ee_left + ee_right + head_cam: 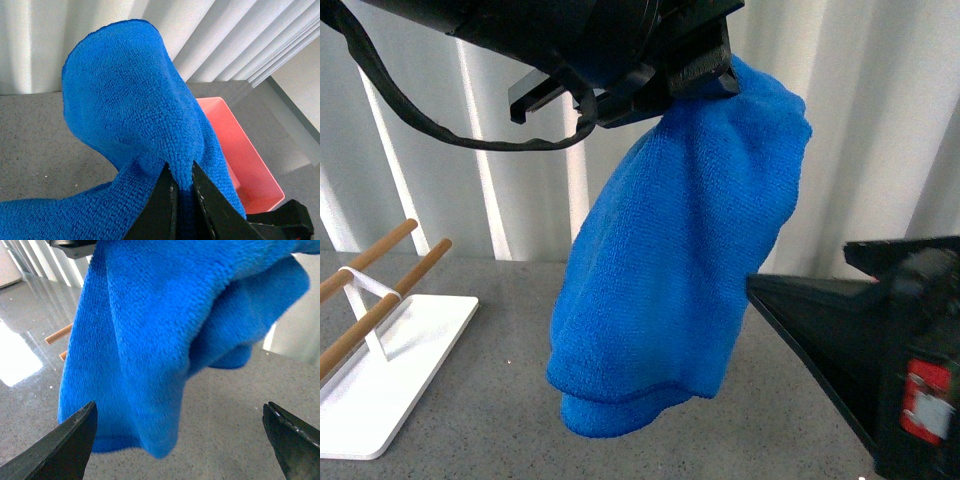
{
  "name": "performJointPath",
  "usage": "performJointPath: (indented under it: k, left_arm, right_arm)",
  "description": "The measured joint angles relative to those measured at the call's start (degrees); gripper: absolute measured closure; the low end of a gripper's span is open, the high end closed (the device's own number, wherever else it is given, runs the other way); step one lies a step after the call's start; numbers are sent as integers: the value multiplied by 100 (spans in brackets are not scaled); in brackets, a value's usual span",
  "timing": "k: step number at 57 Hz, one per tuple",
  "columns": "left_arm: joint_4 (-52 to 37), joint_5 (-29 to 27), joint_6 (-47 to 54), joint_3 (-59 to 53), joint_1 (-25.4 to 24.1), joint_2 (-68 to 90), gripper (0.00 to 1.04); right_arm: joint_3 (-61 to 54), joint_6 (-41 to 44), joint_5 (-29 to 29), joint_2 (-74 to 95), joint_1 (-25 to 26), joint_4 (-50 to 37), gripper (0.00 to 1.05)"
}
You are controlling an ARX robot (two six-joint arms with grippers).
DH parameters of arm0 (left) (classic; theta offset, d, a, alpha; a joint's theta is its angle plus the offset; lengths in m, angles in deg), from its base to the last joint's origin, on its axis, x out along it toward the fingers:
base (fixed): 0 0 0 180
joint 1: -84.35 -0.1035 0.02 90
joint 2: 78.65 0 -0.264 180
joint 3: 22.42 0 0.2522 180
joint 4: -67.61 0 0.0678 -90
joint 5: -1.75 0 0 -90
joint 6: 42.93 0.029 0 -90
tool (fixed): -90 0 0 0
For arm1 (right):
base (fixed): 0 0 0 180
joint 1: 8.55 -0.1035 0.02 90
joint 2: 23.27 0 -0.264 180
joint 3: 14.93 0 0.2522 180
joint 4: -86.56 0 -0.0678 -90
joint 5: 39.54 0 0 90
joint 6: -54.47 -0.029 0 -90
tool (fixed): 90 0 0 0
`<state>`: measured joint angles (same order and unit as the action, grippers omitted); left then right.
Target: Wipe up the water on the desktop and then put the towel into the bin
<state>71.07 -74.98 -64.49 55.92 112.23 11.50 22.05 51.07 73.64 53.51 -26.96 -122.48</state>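
Observation:
High above the desktop (480, 430) hangs the blue towel (690, 260), with my left gripper (705, 80) shut on its upper edge. In the left wrist view the two black fingers (162, 200) pinch a fold of the towel (125, 100), and the salmon-pink bin (250, 160) stands on the desktop (35, 145) just beyond it. The bin's inside that shows holds nothing. My right gripper (179, 407) is open, low over the desktop (235, 405), with the towel's (150, 330) lower edge hanging in front of it. Its black body (865, 350) fills the front view's lower right.
A white flat rack base (390, 380) with wooden rods (380, 290) stands at the left of the table; rod ends (57, 335) show past the towel. A white ribbed wall (880, 120) closes the back.

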Motion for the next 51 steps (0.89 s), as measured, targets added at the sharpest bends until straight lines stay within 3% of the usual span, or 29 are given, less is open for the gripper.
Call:
performJointPath:
  k: [12, 29, 35, 51]
  left_arm:
    - [0, 0, 0, 0, 0, 0, 101]
    - [0, -15, 0, 0, -2, 0, 101]
    - [-2, -17, -2, 0, -7, -2, 101]
    - [-13, -9, -11, 0, -11, -2, 101]
  right_arm:
    - [850, -273, -7, 1014, -297, -280, 7]
    - [2015, -299, -516, 1945, -706, -79, 8]
    - [2068, -313, -822, 1954, -804, -170, 21]
    - [2048, -267, -994, 1932, -890, -428, 58]
